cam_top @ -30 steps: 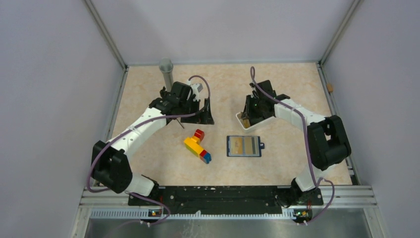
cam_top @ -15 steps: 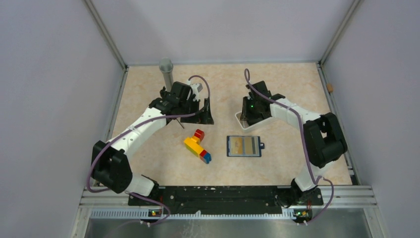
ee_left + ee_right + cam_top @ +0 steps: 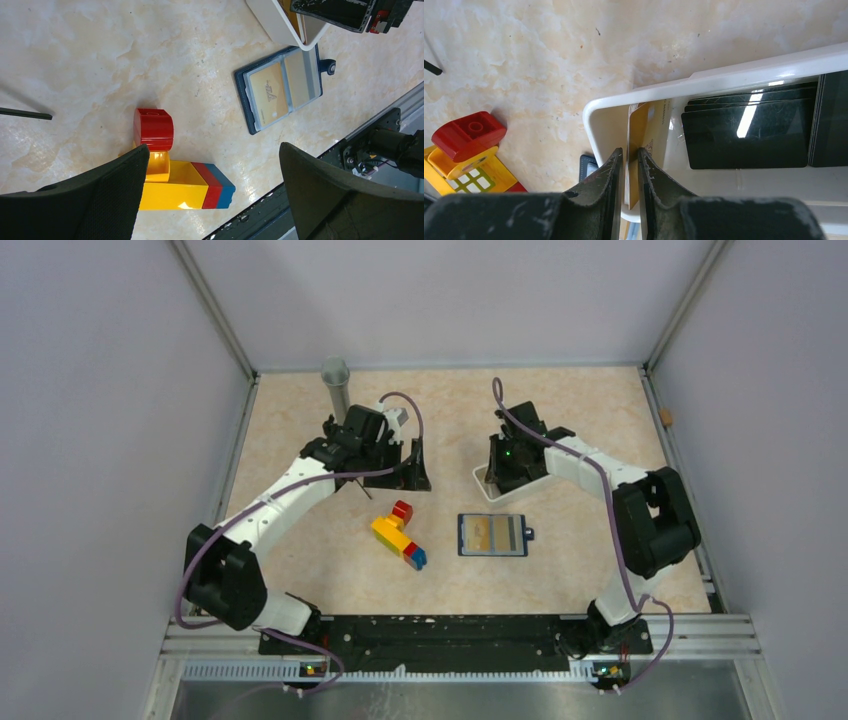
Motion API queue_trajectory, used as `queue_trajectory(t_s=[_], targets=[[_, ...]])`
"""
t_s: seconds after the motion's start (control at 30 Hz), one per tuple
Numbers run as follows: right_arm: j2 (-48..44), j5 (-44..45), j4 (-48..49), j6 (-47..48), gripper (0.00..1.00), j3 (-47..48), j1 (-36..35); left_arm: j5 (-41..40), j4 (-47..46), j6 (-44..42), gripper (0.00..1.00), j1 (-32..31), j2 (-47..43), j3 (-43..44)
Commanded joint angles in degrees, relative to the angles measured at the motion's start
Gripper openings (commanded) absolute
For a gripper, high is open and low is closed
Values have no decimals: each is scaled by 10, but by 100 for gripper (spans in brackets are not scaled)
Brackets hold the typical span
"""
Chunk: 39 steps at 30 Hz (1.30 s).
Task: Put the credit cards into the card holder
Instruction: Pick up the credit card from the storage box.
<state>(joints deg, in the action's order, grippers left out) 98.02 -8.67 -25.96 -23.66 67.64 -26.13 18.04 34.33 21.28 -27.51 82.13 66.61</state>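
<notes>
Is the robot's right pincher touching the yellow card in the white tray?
Touching. The right wrist view shows the yellow card standing on edge, squeezed between the two fingers of the right gripper.

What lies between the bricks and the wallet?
Nothing: only bare tabletop separates the bricks from the wallet, as the top and left wrist views both show.

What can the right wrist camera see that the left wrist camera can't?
Only right wrist: the right claw pinching a gold card standing on edge, and shiny black cards lying in the white tray.
Only left wrist: the whole open navy card holder with a tucked-in card, the blue brick, and the left claw wide open.
Both: the white tray, the red brick, the yellow brick and the marbled table.
</notes>
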Motion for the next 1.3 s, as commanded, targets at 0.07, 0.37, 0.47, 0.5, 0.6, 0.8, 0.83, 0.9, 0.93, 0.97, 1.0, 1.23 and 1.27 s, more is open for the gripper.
queue_trajectory(t_s=[0.07,0.37,0.47,0.5,0.6,0.8,0.83,0.9,0.93,0.97,1.0,1.23,1.27], targets=[[-20,-28,7,-6,15,29,-11,-3,-12,-4,99,3,-25,-4],[-33,-16,-8,-6,5,35,-11,-2,-13,-3,99,3,-25,-3],[-38,-16,-13,-6,6,39,-11,-1,-13,-3,99,3,-25,-4],[-39,-17,-14,-6,6,39,-12,-1,-13,-3,99,3,-25,-3],[-41,-20,-14,-7,6,40,-11,-2,-13,-3,99,4,-26,-4],[-44,-28,-15,-8,11,38,-11,-2,-13,-4,99,4,-25,-4],[-44,-29,-13,-9,13,37,-11,-2,-13,-4,99,4,-25,-5],[-43,-34,-12,-9,14,36,-11,-2,-13,-4,99,4,-26,-4],[-43,-37,-10,-9,14,34,-11,-2,-13,-4,99,4,-26,-4],[-43,-41,-8,-10,15,33,-11,-3,-13,-4,99,4,-26,-4],[-42,-44,-5,-11,15,32,-11,-3,-13,-4,99,4,-26,-5],[-35,-46,1,-11,10,23,-11,-5,-13,-4,99,4,-27,-4],[-33,-44,2,-11,8,24,-11,-4,-13,-4,99,4,-27,-4]])
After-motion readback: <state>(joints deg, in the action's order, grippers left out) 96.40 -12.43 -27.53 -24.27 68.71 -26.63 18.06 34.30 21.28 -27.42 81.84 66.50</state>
